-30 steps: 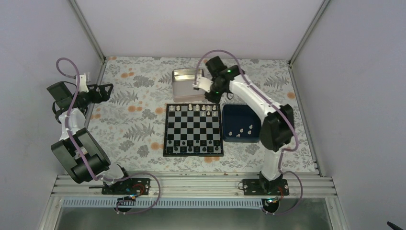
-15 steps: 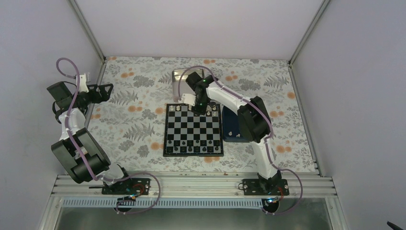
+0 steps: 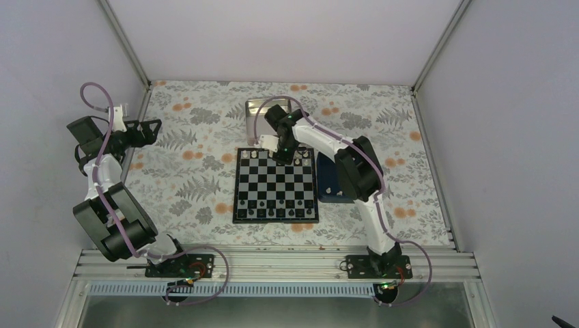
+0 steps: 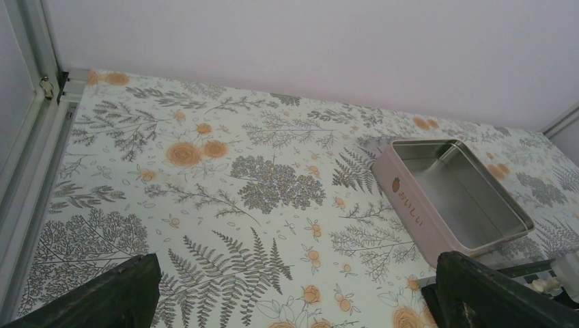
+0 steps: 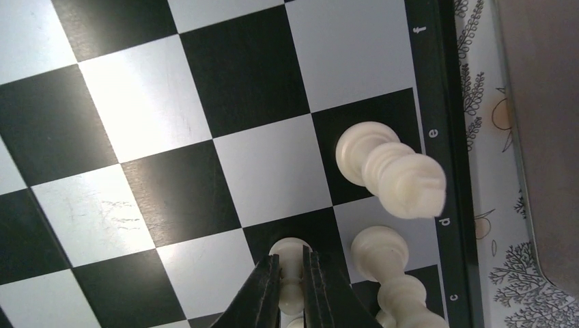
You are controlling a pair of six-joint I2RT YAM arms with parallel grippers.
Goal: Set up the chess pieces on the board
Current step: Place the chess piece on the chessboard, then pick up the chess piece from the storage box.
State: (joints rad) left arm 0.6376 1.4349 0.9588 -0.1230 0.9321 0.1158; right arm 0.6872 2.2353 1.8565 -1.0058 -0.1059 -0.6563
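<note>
The chequered board [image 3: 276, 184] lies mid-table. White pieces [image 3: 255, 154] stand along its far rows and dark pieces [image 3: 273, 212] along its near rows. My right gripper [image 3: 281, 156] hangs over the far rows, its arm hiding some of the pieces. In the right wrist view the right gripper [image 5: 291, 264] is shut on a white pawn [image 5: 290, 247], base down over a black square of the board [image 5: 136, 102]. A white king [image 5: 392, 171] and another tall white piece [image 5: 386, 256] stand beside it at the board's edge. My left gripper [image 3: 153, 126] is open and empty at the far left, and also shows in its wrist view [image 4: 293, 301].
A silver tin [image 3: 256, 109] stands just beyond the board, and shows with a pink side in the left wrist view [image 4: 454, 195]. A dark blue tray [image 3: 326, 179] at the board's right is mostly hidden by my right arm. Metal frame posts line the table's sides.
My right gripper has swung left from beside the tin down onto the board's far rows. The left arm has not moved.
</note>
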